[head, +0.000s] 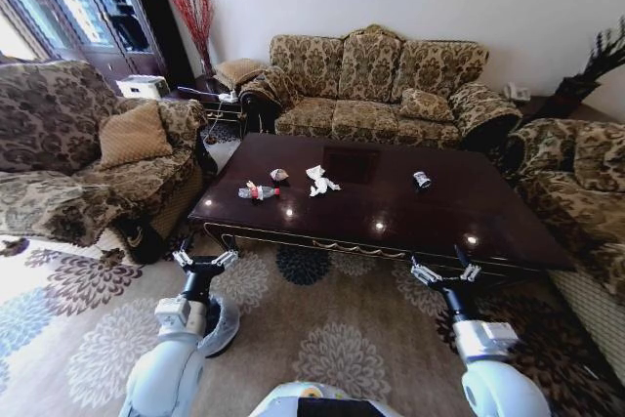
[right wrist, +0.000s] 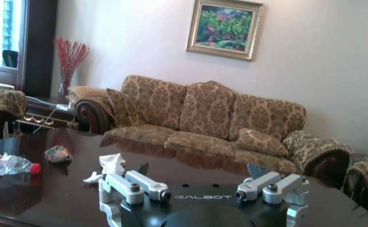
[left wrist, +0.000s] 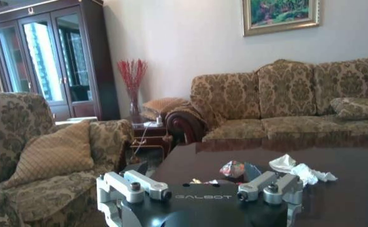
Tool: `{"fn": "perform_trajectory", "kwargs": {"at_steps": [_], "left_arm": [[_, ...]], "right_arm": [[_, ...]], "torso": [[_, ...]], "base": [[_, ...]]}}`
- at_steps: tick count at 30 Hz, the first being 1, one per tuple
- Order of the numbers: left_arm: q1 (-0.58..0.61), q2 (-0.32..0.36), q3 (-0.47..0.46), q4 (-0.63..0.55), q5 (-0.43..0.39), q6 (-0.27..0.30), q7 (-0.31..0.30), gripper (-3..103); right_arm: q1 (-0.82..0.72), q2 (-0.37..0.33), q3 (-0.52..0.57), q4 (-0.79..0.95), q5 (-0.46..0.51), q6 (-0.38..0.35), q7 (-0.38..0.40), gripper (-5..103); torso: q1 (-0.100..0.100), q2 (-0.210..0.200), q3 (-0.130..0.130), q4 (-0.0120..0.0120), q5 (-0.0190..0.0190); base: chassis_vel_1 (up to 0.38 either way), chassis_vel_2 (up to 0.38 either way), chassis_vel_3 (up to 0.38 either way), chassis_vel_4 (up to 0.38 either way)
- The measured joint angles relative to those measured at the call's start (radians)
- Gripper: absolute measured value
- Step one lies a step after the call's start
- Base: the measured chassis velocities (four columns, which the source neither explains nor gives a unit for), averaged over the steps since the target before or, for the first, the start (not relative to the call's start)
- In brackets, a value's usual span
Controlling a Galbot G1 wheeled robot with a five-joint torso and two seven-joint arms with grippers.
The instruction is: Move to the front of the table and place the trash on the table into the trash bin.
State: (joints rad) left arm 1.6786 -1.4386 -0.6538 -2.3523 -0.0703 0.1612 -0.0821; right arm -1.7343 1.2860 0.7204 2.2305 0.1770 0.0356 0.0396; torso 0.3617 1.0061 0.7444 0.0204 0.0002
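Robot at the near edge of the table (head: 488,212); left gripper (head: 205,263) and right gripper (head: 441,273) both spread, empty, just short of it. Bottle (head: 258,191), wrapper (head: 279,175), tissue (head: 319,181) and small scrap (head: 422,180) lie uncollected mid-table; binning not begun.

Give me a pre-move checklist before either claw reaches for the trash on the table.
1. Robot at the table front: ok, near edge just ahead of both arms.
2. Left claw open and empty: ok.
3. Right claw open and empty: ok.
4. Trash on the top: ok, bottle, wrapper, tissue, small scrap.
5. Path to trash unblocked: ok, bare tabletop between.
6. Bin located: cannot tell.
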Motion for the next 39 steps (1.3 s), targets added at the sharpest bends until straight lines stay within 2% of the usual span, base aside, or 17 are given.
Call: {"fn": "perform_trajectory", "kwargs": {"at_steps": [7,11,20,24,26,32,34,39], "left_arm": [[-0.002,-0.001,0.001,0.007,-0.002,0.0,0.001,100],[0.001,0.0,-0.001,0.007,-0.003,0.0,0.001,100],[0.012,-0.011,0.007,0.008,-0.001,-0.001,0.001,100],[0.014,-0.01,0.007,0.008,-0.002,-0.001,0.001,100],[0.014,-0.009,0.007,0.012,-0.016,0.002,0.001,100],[0.012,-0.005,0.01,0.045,-0.047,0.008,0.005,100],[0.001,0.007,0.013,0.116,-0.074,0.017,0.017,100],[-0.061,0.027,0.023,0.344,-0.092,0.014,0.026,100]], "right_arm": [[0.006,-0.001,-0.003,-0.007,-0.002,-0.004,0.0,100],[0.011,-0.001,-0.004,-0.007,-0.002,-0.006,0.0,100],[-0.002,-0.005,0.001,-0.02,0.002,0.011,0.005,100],[0.003,-0.005,0.005,-0.025,-0.001,0.013,0.005,100],[0.017,-0.005,0.006,-0.034,0.002,0.013,0.009,100],[0.031,-0.009,0.012,-0.052,0.008,0.015,0.015,100],[0.04,-0.013,0.013,-0.065,0.008,0.018,0.02,100],[0.055,-0.017,0.01,-0.07,0.01,0.018,0.022,100]], "torso": [[0.0,0.0,0.0,0.0,0.0002],[0.0,0.0,0.0,0.0,-0.0008],[0.0,0.0,0.0,0.0,0.0003],[0.0,0.0,0.0,0.0,-0.0008],[0.0,0.0,0.0,0.0004,0.0],[0.0,0.0,0.0,0.0001,-0.0009],[0.0,0.0,0.0,0.0001,0.0008],[0.0,0.0,0.0,-0.0002,0.0004]], "base": [[0.202,0.168,-0.186,-0.208],[0.273,0.276,-0.241,-0.256],[0.33,0.335,-0.319,-0.333],[0.333,0.323,-0.319,-0.29],[0.288,0.265,-0.238,-0.213],[0.107,0.072,-0.051,-0.096],[0.0,0.0,0.0,0.0],[-0.079,-0.047,0.042,0.017]]}}
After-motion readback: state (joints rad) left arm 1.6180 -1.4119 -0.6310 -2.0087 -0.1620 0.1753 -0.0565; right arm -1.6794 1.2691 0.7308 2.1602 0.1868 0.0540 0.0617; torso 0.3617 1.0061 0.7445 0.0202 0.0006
